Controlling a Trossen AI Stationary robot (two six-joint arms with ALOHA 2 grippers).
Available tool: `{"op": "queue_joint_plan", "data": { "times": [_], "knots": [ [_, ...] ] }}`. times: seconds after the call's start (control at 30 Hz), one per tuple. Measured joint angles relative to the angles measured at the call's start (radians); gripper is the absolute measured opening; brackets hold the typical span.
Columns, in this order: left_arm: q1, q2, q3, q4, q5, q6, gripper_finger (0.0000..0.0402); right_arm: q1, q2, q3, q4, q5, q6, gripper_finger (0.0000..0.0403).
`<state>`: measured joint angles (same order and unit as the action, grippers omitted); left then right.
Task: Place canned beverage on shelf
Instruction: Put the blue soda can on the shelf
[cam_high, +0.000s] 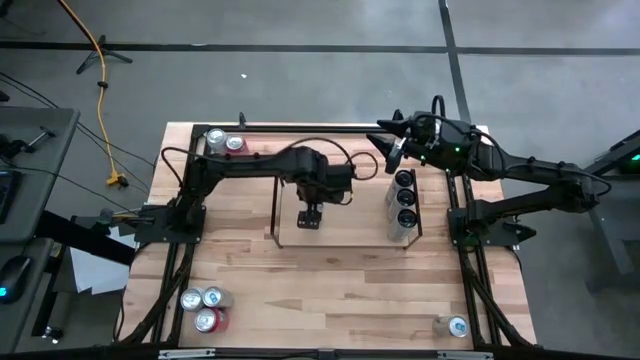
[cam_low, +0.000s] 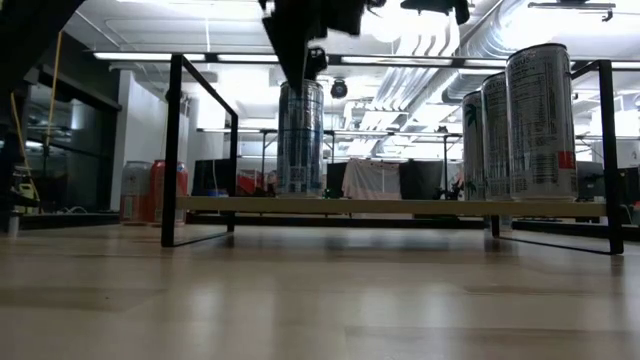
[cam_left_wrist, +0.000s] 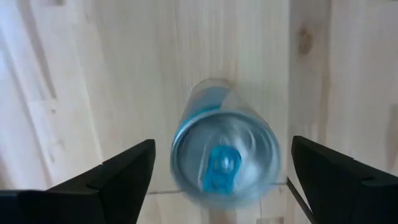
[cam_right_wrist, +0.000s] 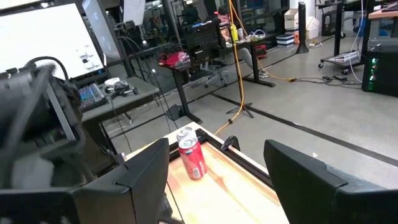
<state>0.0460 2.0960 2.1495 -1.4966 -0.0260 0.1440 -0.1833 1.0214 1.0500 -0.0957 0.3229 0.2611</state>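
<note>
The shelf is a low black rod rack in the middle of the table; in the low view its pale board shows. Three tall cans stand in a row at its right end. One silver can with a blue tab stands upright on the shelf's left part. My left gripper hangs right above it, open, with one finger on either side of the can's top and a gap to each. My right gripper is open and empty near the table's far edge.
A red can and a silver can stand at the far left corner. Three cans stand at the near left corner and one at the near right. Black rail frames run along the table's edges.
</note>
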Motion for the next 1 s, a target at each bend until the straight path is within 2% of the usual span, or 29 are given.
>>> {"op": "queue_joint_plan", "data": {
  "times": [0.17, 0.4, 0.53, 0.63, 0.77, 0.9, 1.0],
  "knots": [
    [0.012, -0.053, 0.122, -0.049, 0.009, -0.011, 0.0335, 0.0, 0.0, 0.0, 0.006, 0.0, 0.0, 0.025],
    [0.014, -0.247, 0.078, 0.005, 0.017, -0.071, 0.0335, 0.0, 0.0, 0.0, 0.002, 0.0, 0.0, 0.025],
    [0.014, -0.355, -0.058, 0.047, 0.015, -0.118, 0.0335, 0.0, 0.0, 0.0, 0.002, 0.0, 0.0, 0.025],
    [0.012, -0.424, -0.219, 0.121, 0.058, -0.144, 0.0335, 0.0, 0.0, 0.0, 0.001, 0.0, 0.0, 0.025],
    [-0.011, -0.497, -0.457, 0.264, 0.053, -0.162, 0.0325, 0.0, 0.0, 0.0, -0.01, 0.0, -0.003, 0.025],
    [-0.014, -0.513, -0.594, 0.389, 0.031, -0.182, 0.0278, 0.0, 0.0, 0.0, -0.018, 0.0, -0.012, 0.025],
    [-0.011, -0.491, -0.618, 0.424, 0.009, -0.176, 0.0211, 0.0, 0.0, 0.0, -0.021, 0.0, -0.015, 0.025]
  ]
}}
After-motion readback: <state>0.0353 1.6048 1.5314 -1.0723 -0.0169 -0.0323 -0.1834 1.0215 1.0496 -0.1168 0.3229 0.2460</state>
